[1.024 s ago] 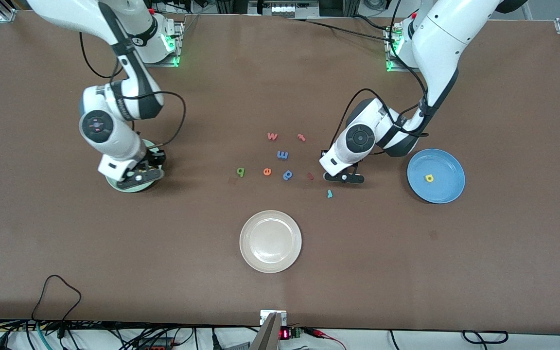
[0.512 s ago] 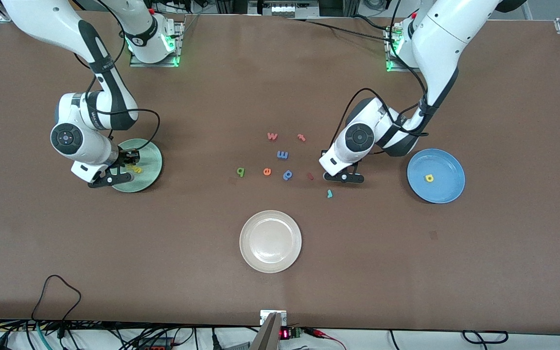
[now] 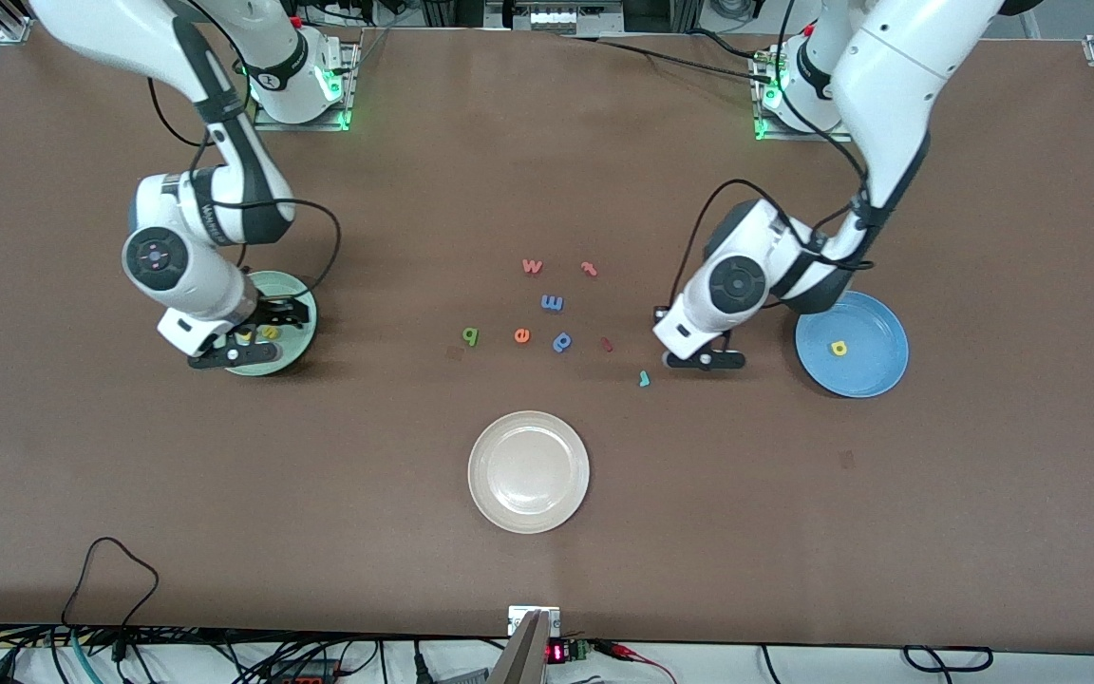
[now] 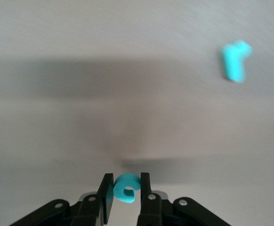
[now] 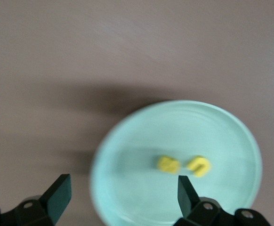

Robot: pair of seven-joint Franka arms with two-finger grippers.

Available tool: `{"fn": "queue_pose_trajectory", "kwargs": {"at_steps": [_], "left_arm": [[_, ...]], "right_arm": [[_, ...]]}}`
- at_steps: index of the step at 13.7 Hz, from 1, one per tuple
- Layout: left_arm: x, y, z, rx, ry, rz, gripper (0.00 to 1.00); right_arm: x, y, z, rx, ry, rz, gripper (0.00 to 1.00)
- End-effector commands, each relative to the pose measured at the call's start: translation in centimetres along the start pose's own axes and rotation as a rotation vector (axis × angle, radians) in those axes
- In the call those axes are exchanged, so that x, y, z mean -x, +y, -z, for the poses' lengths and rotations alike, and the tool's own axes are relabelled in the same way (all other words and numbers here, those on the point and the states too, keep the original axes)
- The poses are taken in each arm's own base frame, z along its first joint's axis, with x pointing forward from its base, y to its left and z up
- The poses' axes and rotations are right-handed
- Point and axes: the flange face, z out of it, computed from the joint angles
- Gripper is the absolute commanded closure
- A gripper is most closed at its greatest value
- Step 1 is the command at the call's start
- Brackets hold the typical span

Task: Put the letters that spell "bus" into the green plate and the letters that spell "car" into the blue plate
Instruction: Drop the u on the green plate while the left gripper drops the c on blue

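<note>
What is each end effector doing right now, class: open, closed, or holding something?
Left end effector: closed on the teal "c".
Right end effector: open, holding nothing, over the green plate.

One green plate (image 3: pixel 305 323), one blue plate (image 3: pixel 865 372), one cream plate (image 3: pixel 528 518); twelve foam letters (image 3: pixel 552 303), counting the teal c (image 4: pixel 125 188) between the left jaws

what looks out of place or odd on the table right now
Nothing stands out. Two yellow letters lie flat in the green plate, a yellow letter in the blue plate, and the left gripper holds the teal "c" cleanly. The cream plate is bare.
</note>
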Motion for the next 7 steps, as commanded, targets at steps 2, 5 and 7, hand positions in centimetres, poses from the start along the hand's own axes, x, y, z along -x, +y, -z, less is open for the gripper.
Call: {"fn": "queue_pose_trajectory", "kwargs": {"at_steps": [2, 5, 7], "left_arm": [[-1.7, -7.0, 2.9, -0.129, 0.028, 0.029, 0.87], [-3.1, -13.2, 2.8, -0.133, -0.02, -0.046, 0.86], [-3.9, -18.2, 2.2, -0.108, -0.046, -0.082, 0.85]], "right_arm": [[-1.9, -7.5, 2.5, -0.027, 0.056, -0.14, 0.02], [-2.9, -12.5, 2.8, -0.035, 0.082, -0.191, 0.12], [-3.4, -15.6, 2.7, -0.04, 0.093, -0.23, 0.16]]}}
